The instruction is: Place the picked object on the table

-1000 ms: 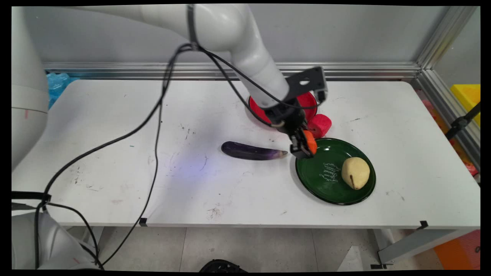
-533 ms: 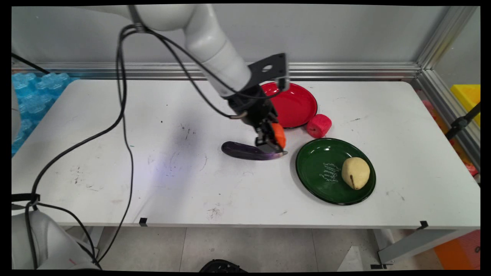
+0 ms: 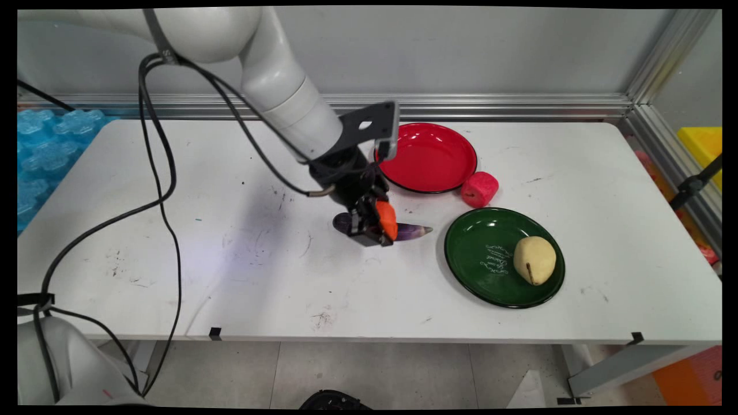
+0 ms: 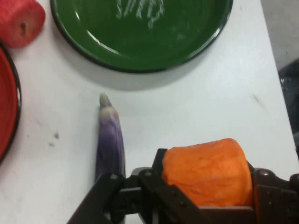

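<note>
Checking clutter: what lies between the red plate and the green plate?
A red foam cylinder lies between the red plate and green plate; main view shows it.

A robot test lab.
A scuffed white tabletop stands against a bare grey wall, edged behind by aluminium framing, with toy food on plates.

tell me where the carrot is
Main view, mid-table: the carrot is clamped in the gripper over the eggplant, left of the green plate.
</note>
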Controlling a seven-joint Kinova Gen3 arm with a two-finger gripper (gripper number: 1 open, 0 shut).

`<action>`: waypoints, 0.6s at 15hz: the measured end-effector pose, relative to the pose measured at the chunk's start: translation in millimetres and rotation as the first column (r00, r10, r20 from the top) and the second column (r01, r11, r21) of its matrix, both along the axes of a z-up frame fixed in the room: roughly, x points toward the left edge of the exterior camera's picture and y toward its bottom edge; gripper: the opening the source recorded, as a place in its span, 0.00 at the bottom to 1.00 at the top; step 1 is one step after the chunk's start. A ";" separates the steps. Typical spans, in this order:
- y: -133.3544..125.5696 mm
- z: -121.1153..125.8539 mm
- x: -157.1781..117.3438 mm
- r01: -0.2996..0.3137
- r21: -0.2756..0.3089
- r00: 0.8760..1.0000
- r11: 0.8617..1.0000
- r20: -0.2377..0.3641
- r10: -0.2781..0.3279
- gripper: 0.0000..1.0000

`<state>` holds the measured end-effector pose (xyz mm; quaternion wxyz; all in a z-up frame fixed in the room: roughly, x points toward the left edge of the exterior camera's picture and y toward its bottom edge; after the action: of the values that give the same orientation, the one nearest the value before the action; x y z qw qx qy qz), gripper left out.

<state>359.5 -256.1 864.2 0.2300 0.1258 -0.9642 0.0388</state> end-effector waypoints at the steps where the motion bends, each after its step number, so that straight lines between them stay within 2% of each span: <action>1: 2.5 -6.1 1.7 0.006 0.002 1.000 1.000 0.007 -0.006 0.00; 9: 5.5 -58.2 -5.1 0.017 0.015 0.999 1.000 0.039 -0.018 0.00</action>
<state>354.4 -250.6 805.9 0.2107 0.1183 -0.9698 0.0322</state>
